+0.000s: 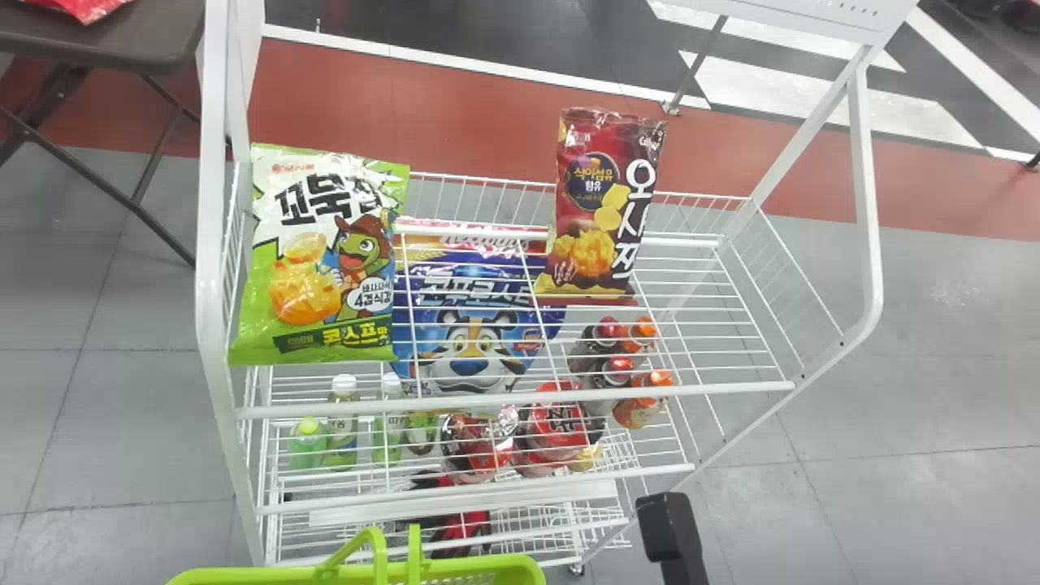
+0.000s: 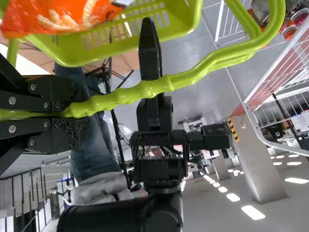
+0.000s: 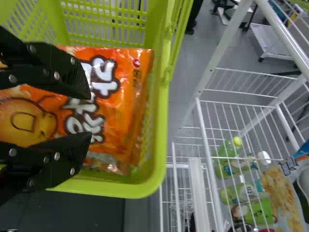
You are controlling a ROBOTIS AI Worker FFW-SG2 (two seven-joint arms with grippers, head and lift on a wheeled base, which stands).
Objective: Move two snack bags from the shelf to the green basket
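In the head view a black part of my right gripper's wrist stands right of the green basket. Seen from its own wrist, my right gripper is open above an orange snack bag lying in the basket. My left gripper is shut on the basket's green handle, with the basket hanging below it. On the shelf's top rack, a green and white snack bag lies at the left and a red snack bag leans at the rear, right of centre.
A blue cereal bag is at the middle of the white wire shelf. Bottles and red packs sit on lower levels. Dark-and-orange bottles stand at the right. A dark table is at the far left.
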